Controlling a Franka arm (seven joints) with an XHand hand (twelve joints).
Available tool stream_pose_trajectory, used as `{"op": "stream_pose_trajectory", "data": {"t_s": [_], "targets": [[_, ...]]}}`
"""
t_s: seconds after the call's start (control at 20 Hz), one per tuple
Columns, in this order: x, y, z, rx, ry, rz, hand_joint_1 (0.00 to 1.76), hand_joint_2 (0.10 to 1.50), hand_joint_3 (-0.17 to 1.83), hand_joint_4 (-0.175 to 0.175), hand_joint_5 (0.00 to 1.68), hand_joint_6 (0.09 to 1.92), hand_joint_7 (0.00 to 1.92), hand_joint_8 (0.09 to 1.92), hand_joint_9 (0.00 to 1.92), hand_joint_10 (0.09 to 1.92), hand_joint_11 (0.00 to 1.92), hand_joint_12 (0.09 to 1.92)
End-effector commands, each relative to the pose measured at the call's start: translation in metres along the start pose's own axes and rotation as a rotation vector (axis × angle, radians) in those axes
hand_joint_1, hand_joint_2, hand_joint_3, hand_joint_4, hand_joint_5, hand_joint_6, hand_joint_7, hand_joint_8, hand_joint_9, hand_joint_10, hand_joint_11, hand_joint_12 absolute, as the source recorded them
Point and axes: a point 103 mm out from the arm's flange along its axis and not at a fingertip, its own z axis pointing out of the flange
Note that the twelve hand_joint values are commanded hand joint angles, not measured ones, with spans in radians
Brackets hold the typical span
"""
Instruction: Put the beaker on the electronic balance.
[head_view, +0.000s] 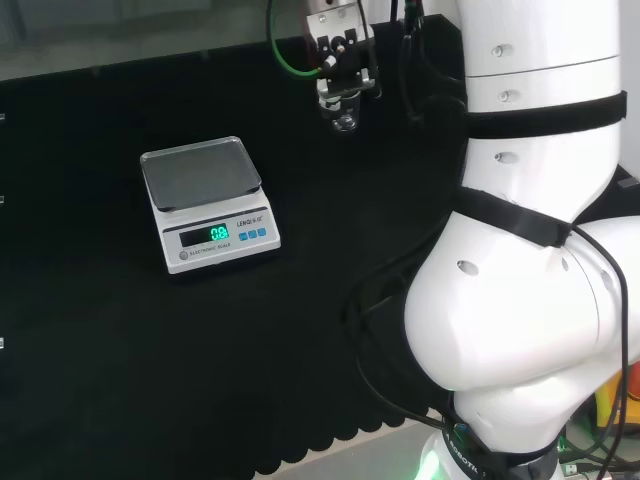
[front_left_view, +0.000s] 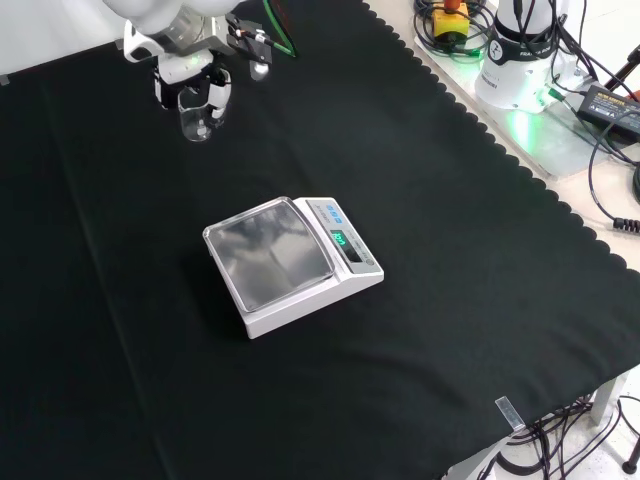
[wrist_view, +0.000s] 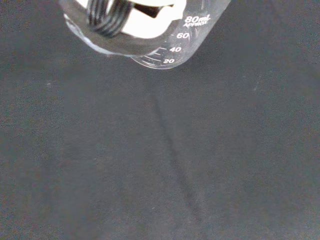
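Beaker (front_left_view: 197, 122) of clear glass hung upright in the hand (front_left_view: 190, 82), its base lifted off the black cloth (front_left_view: 450, 250) in the front view, near that view's top left. Black fingers (wrist_view: 106, 17) were curled round its wall, seen through the glass in the wrist view beside the printed graduation marks, so the hand had the beaker in its grasp. In the head view the beaker (head_view: 345, 120) hung below the hand (head_view: 345, 70), up and to the right of the electronic balance (head_view: 208, 203). That balance stood well apart on the bench, its steel pan (front_left_view: 268, 250) bare and its display lit green.
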Motion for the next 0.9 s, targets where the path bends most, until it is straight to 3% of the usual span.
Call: {"op": "stream_pose_trajectory", "data": {"t_s": [0.05, 0.5, 0.9], "targets": [[0.017, -0.014, -0.009, -0.011, -0.033, -0.015, 1.1, 0.79, 0.61, -0.175, 1.02, 0.39, 0.99, 0.54, 1.47, 0.09, 1.62, 0.53], [0.025, -0.025, -0.016, -0.025, -0.034, -0.03, 1.09, 0.79, 0.61, -0.175, 1.02, 0.39, 0.99, 0.54, 1.47, 0.09, 1.63, 0.53], [0.063, -0.052, -0.03, -0.037, -0.029, -0.065, 1.09, 0.79, 0.61, -0.175, 1.02, 0.39, 0.99, 0.54, 1.47, 0.09, 1.63, 0.52]]}}
